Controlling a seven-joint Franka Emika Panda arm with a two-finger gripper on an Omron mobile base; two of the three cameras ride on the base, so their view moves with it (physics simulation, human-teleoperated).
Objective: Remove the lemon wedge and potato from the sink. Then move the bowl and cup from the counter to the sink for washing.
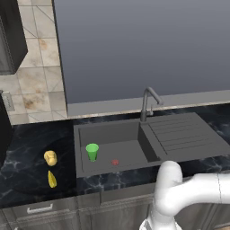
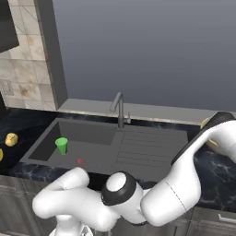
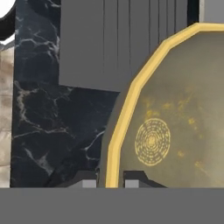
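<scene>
Down by the hand, the bowl (image 3: 175, 118) is a wide tan-yellow dish with a thin, faceted yellow rim and a ring pattern of fine circles stamped in its mottled bottom. The gripper (image 3: 109, 183) straddles that rim — one dark fingertip outside, one inside, the jaws nearly closed on the thin edge. The bowl sits on the black marble-veined counter (image 3: 52, 127), just beside the ribbed drainboard, and in the right base view a sliver of it (image 2: 206, 123) peeks from behind the white arm at the far right.

The sink (image 1: 108, 134) is a dark grey matte rectangular basin with a curved dark faucet (image 1: 148, 101) at its back edge. Inside stands the cup (image 1: 92, 151) — a small bright green tapered tumbler, upright, near the small red drain (image 1: 115, 162).

On the counter left of the sink lie the potato (image 1: 50, 157), a lumpy yellow-tan lump, and just in front of it the lemon wedge (image 1: 52, 179), a narrow pointed yellow crescent. They are close together but apart. Behind them, beige stone tile (image 1: 36, 76) covers the wall.
</scene>
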